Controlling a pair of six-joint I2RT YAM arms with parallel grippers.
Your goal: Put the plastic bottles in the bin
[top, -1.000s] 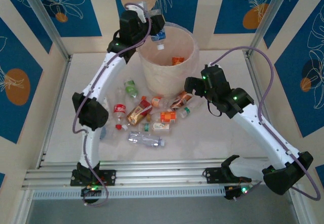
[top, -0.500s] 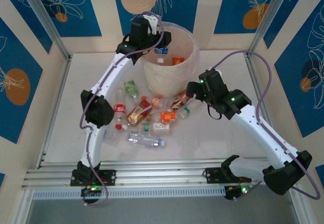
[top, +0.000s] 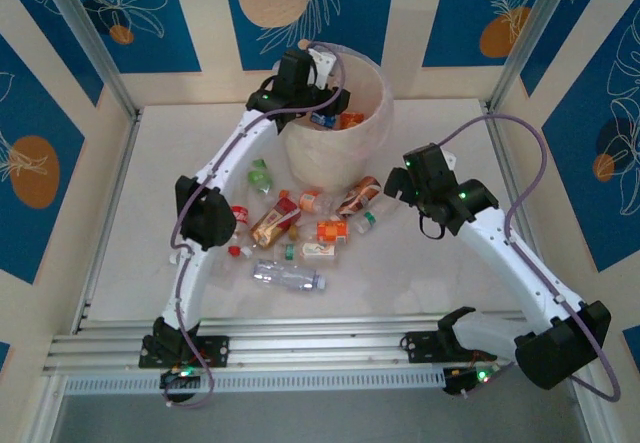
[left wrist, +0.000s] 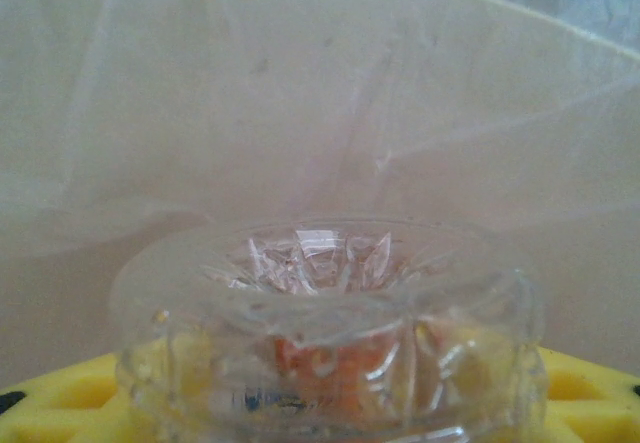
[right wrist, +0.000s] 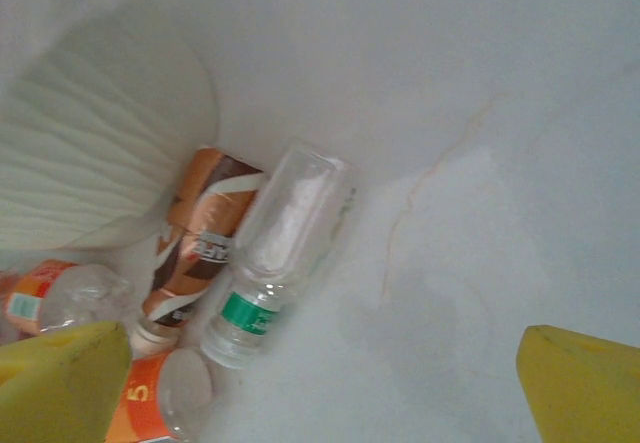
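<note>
Pinching a small clear plastic bottle inside the tall cream-white bin with my left pincer, I am hovering my right pincer spread.

The bin is matt, cream and finely ribbed outside; its liner is thin, creased, glossy film. The bottle in the left hand is clear, shiny, faceted plastic against matt yellow pads. The surface is smooth, pale and matt. The rails are ribbed metal.
</note>
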